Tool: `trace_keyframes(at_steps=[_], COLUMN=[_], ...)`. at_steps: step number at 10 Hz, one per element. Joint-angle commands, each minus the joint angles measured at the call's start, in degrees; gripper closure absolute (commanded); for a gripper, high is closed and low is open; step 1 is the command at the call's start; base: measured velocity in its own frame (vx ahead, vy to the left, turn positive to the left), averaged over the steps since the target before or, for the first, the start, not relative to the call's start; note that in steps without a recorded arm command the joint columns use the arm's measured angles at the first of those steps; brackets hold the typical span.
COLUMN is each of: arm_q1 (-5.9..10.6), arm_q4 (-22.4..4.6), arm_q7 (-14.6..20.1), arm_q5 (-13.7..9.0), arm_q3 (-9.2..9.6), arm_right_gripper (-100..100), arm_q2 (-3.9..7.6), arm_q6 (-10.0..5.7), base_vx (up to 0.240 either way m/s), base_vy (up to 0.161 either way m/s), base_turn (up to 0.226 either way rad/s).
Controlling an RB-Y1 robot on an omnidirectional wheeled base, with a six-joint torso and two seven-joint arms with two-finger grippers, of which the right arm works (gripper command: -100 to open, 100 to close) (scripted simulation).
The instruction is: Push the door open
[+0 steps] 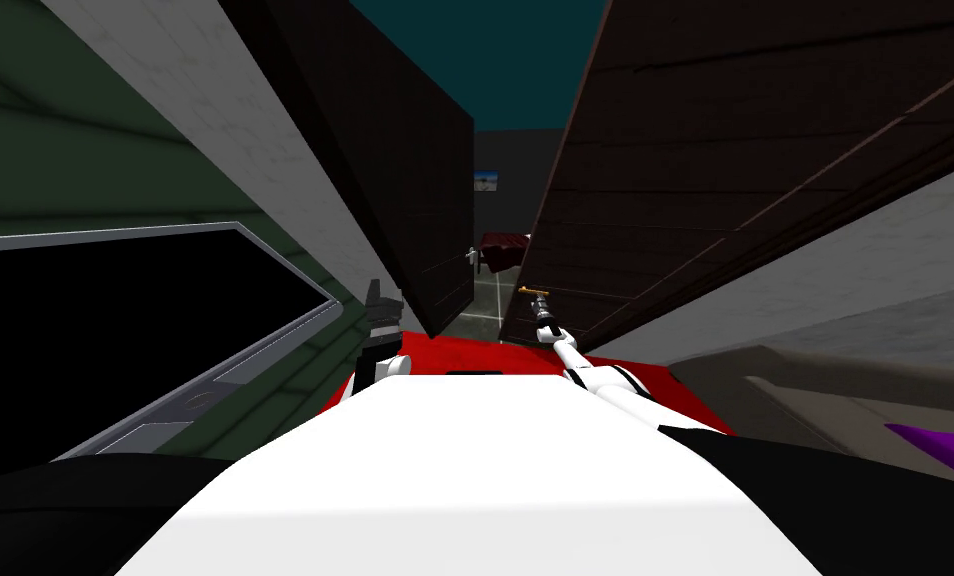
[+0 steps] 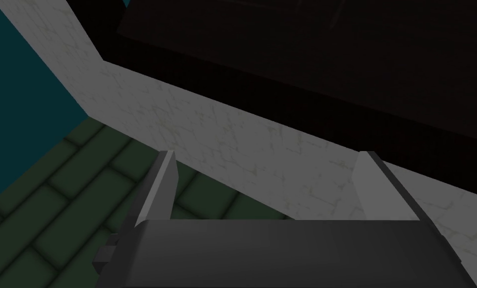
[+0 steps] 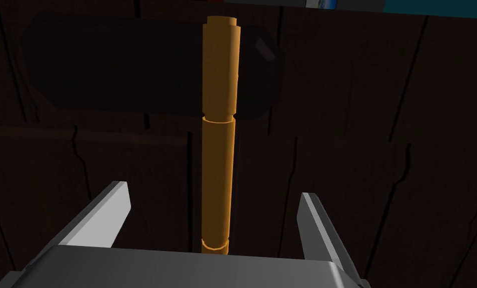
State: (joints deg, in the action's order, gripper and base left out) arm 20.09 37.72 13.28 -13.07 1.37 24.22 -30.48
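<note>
A dark wood door [image 1: 725,170] stands at my right, carrying a golden bar handle [image 1: 533,291]. My right gripper [image 1: 541,308] reaches up to that handle. In the right wrist view the orange-gold handle [image 3: 217,135] runs straight up between the open fingers of the right gripper [image 3: 213,190], which do not touch it, and the dark plank door [image 3: 382,125] lies close behind. A second dark door leaf [image 1: 415,200] with a small pale handle [image 1: 473,258] stands at my left. My left gripper [image 1: 380,305] hangs open beside it, facing a white wall [image 2: 207,130].
A narrow gap between the two dark leaves shows grey floor and a dark red piece of furniture [image 1: 505,245] beyond. A red rug [image 1: 435,350] lies under me. A framed black pane [image 1: 115,310] is at left; a grey sofa [image 1: 815,400] is at right.
</note>
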Motion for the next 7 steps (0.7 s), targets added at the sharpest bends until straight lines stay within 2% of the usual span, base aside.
trace_keyframes(at_steps=[1,4,5,6,7], arm_q1=[0.09,0.16,0.12,0.12,0.12], arm_q4=[-0.3,-0.6,-0.5,-0.5,-0.5], arm_q7=[-0.2,-0.4,-0.4,-0.4,-0.4], arm_q5=[-0.1,-0.1,-0.1,-0.1,-0.1], arm_q3=[-0.26,-0.60,-0.54,-0.54,-0.54], arm_right_gripper=[-100,-100,-100,100,100], arm_q2=[-0.09,-0.20,-0.17,-0.17,-0.17], arm_q6=[-0.10,-0.20,-0.18,-0.18,-0.18], base_vx=[0.190,0.203,0.082,-0.010,-0.025], base_vy=[-0.046,-0.038,-0.017,0.002,0.003], base_turn=[0.032,0.022,0.008,-0.003,-0.001])
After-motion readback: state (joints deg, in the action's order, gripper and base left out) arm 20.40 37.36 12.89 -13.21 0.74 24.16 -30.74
